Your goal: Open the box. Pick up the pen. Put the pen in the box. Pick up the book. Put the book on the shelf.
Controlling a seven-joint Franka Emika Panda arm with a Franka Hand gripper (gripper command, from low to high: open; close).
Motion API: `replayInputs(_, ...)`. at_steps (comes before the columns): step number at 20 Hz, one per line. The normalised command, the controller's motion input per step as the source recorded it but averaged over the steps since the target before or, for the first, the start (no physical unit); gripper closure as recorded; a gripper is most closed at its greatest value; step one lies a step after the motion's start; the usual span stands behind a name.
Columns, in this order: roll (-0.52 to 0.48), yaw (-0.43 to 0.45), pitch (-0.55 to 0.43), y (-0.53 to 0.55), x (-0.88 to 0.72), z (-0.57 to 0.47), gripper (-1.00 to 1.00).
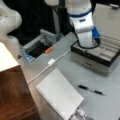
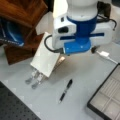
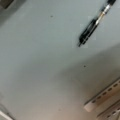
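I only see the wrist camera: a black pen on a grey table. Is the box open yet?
Observer: Yes. The box stands open, with its grey compartments showing.
Operator: Where's the book?
Observer: The white book rests on a metal stand on the table, on a front view's left of the pen. It is not on the brown shelf.
Operator: Is the gripper holding something?
Observer: The gripper's fingers show in no view. The arm's wrist hangs above the table, and the pen lies free on it.
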Motion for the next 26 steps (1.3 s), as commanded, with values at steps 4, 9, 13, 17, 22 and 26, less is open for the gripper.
replayInputs(4, 0.102, 0.385, 0.05, -0.04, 0.12, -0.13, -1.0)
replayInputs(9, 0.11, 0.124, 0.179, 0.11, 0.17, -0.13, -1.0)
replayInputs(13, 0.104, -0.05, 0.109, 0.07, 0.29, -0.15, -1.0)
replayInputs(17, 0.049, -0.151, 0.057, -0.02, 0.38, -0.16, -1.0)
replayInputs(22, 0.029, -0.087, 0.047, -0.1, 0.45, -0.23, -1.0)
replayInputs(26, 0.036, -0.035, 0.069, -0.11, 0.47, -0.22, -1.0)
